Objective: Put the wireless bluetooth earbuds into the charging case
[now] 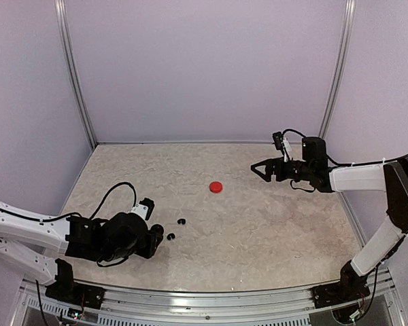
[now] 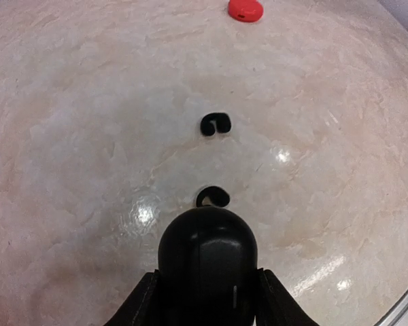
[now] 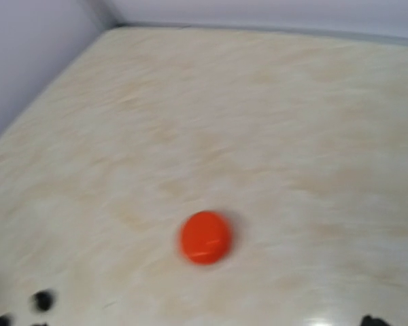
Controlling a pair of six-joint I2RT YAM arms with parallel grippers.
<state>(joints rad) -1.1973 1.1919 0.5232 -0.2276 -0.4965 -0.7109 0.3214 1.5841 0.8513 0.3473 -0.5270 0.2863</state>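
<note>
My left claw (image 2: 207, 302) — clamped on the black case (image 2: 207, 255). Ahead: the near black earbud (image 2: 212, 196) just past the case's tip, the far black earbud (image 2: 215, 123) farther on. My right claw (image 1: 260, 169) — wide open.

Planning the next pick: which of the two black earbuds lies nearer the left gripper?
The black earbud directly before the held case; the other earbud lies farther, toward the red case.
</note>
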